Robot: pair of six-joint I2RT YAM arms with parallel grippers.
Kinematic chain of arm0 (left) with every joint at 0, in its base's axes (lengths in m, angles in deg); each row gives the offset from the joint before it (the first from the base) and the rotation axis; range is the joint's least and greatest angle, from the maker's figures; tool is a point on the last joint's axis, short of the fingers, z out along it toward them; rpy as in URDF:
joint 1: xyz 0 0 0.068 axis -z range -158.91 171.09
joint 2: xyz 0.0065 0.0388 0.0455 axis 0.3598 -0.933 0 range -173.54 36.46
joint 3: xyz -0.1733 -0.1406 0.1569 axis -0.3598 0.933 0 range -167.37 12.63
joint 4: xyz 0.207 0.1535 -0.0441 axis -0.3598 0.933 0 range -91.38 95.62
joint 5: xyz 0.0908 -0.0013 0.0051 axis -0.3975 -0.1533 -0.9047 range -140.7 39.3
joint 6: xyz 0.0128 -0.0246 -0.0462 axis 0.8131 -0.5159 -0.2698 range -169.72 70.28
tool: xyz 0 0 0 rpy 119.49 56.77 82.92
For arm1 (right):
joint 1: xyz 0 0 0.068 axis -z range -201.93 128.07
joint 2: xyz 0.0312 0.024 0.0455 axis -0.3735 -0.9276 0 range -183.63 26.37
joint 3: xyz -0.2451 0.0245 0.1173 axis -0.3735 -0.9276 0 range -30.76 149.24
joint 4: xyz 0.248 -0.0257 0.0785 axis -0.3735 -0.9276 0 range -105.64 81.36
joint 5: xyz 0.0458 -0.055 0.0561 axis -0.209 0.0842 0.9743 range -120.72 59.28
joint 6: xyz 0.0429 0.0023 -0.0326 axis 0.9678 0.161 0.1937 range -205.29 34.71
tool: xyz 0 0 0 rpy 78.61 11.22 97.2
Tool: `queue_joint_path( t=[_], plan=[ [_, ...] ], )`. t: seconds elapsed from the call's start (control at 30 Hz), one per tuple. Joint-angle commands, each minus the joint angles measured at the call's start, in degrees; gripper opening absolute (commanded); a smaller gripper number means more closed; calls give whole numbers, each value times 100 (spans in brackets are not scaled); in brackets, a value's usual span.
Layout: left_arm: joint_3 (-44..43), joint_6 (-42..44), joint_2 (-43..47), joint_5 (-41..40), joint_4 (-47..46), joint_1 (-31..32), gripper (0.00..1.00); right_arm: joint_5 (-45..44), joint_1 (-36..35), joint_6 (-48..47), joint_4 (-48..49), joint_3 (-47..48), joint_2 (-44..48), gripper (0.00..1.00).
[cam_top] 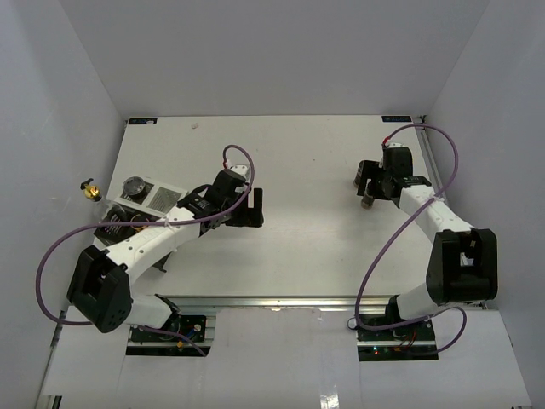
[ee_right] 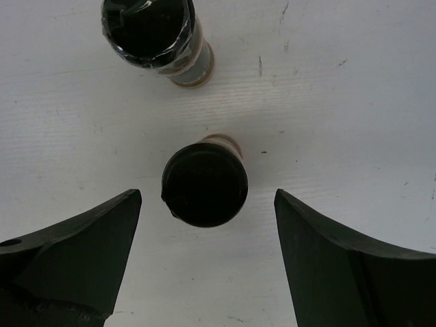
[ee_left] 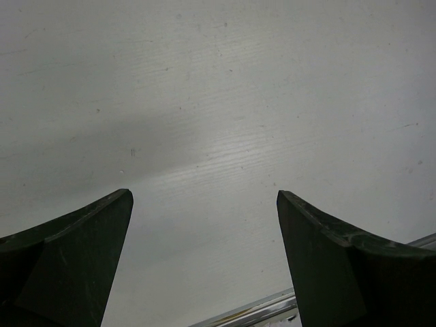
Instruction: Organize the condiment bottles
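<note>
Left fingers (ee_left: 75, 252) are spreading wide over bare table (ee_left: 218, 82), holding nothing. Right fingers (ee_right: 82, 252) are also gaping wide, straddling a black-capped bottle (ee_right: 204, 185) without touching it. It's standing upright, with a round matte cap and a pale tan body just peeking out past the cap. Just beyond it we're seeing a second bottle (ee_right: 153, 30) with a glossy black cap and a tan body with a grey band. Far left, a grey-lidded jar (cam_top: 134, 186) is sitting in the rack (cam_top: 157, 198). A gold-capped bottle (cam_top: 89, 189) is showing past the table edge; we can't tell what it's resting on.
</note>
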Motion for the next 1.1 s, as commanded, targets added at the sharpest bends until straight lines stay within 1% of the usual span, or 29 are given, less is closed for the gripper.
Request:
queue_joint_path(
  t=[0.0, 0.1, 0.27, 0.37, 0.43, 0.47, 0.53, 0.6, 0.63, 0.73, 0.83, 0.93, 1.07],
  plan=[
    [29, 67, 333, -382, -222, -4, 98, -320, 22, -101, 307, 439, -266, 83],
    [-10, 42, 368, -452, -205, -4, 98, -334, 13, -162, 376, 544, -458, 79],
    [-19, -99, 542, -688, -117, -4, 98, -281, 22, -180, 249, 756, -736, 66],
    [-95, -175, 662, -886, 30, -12, 98, -191, 8, -171, 315, 657, -688, 52],
    [-132, -213, 752, -909, 76, -12, 98, -89, -46, -171, 350, 598, -637, 47],
    [-175, -239, 796, -951, 126, -12, 98, -87, -98, -180, 351, 581, -594, 41],
    [-235, -293, 888, -952, 177, -12, 98, -116, -364, -207, 326, 516, -517, 30],
    [-342, -276, 965, -914, 261, -12, 98, -155, -700, -244, 355, 455, -414, 24],
    [-372, -261, 1008, -910, 289, -19, 97, -164, -833, -244, 372, 436, -380, 22],
    [-639, -234, 1110, -1094, 506, -48, 97, -114, -1524, -170, 464, 419, -354, 18],
    [-885, -232, 1196, -1301, 834, -77, 98, -168, -2073, -65, 528, 526, -437, 16],
    [-1020, -232, 1445, -1484, 1114, -99, 98, -322, -2736, 70, 503, 820, -668, 16],
    [-1100, -271, 1791, -1569, 1412, -135, 98, -614, -3506, 180, 289, 1576, -1272, 16]
  ],
)
